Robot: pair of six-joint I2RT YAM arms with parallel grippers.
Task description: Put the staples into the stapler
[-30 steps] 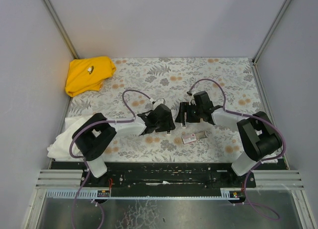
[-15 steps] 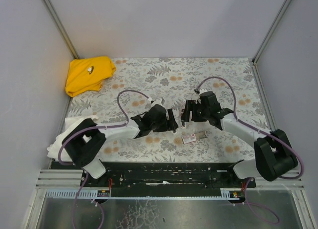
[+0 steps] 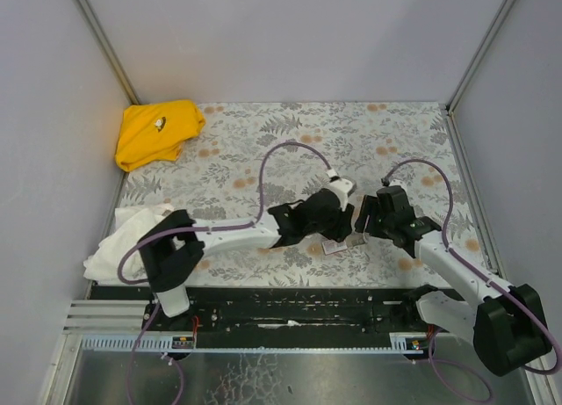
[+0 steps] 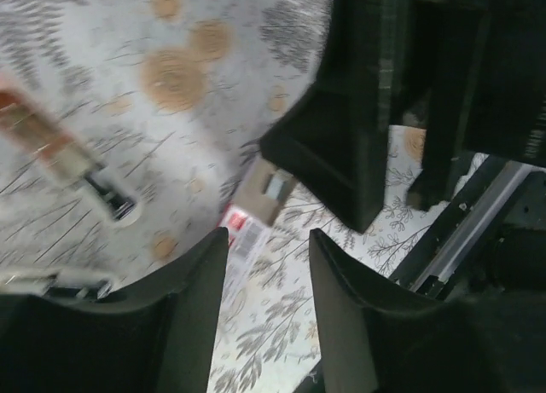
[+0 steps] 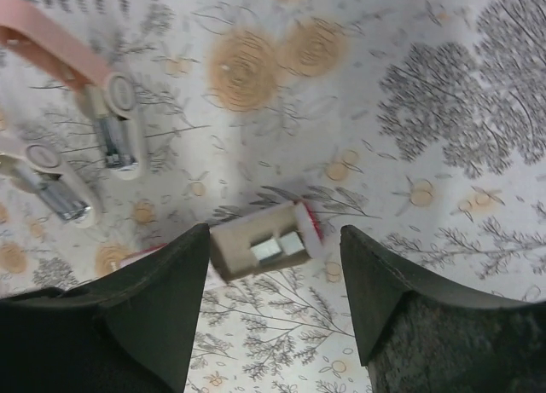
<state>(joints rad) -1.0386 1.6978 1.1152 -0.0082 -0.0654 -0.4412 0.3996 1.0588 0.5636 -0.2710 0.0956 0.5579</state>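
The small box (image 5: 256, 250) with the red-and-white label is seen lying flat on the floral table cover (image 3: 263, 141), and everything is happening around it. Its inner tray is pulled out, and the staples (image 5: 277, 245) can be made out inside as short silvery-grey pieces. They are not gripped by anything.

The left gripper (image 4: 269, 265) is held well above the box, its fingers a moderate way apart with nothing between them. One fingertip overlaps the labelled end of the box in the left wrist view. It does not touch the box.

The right gripper (image 5: 273, 235) is poised over the same box from the opposite side. Its fingers are spread wide and hold nothing, and the tray is framed in the gap between them.

The stapler (image 5: 111, 124) is found near the box but apart from it, lying on the cover. Its pink top is swung away from the white base, so the metal channel is exposed.

Well away from the box, a yellow cloth (image 3: 158, 131) and a white cloth (image 3: 123, 238) are seen at the cover's left edge.
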